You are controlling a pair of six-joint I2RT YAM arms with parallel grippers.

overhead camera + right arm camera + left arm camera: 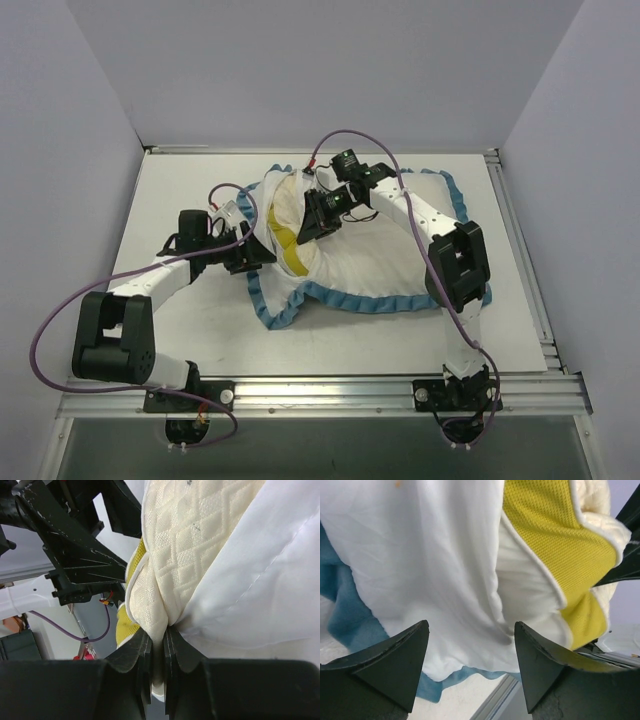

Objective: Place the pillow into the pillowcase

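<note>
The pillowcase (385,255) lies mid-table, its white side showing, with a teal ruffle (340,298) along the edge. The cream pillow (283,215) with its yellow band (288,258) sticks out of the case's left opening. My right gripper (322,215) is shut on a fold of the pillow's quilted cream cover (195,545), pinched between the fingertips (157,647). The white pillowcase (270,580) wraps the pillow beside it. My left gripper (252,252) is at the opening's left edge, open (470,655). White pillowcase fabric (430,570) hangs just beyond its tips, with the yellow band (560,545) to the right.
The white table (190,320) is enclosed by grey walls on three sides, with a metal rail (330,390) along its near edge. Purple cables (60,320) loop off both arms. The left arm's black frame (75,555) is close to the right wrist.
</note>
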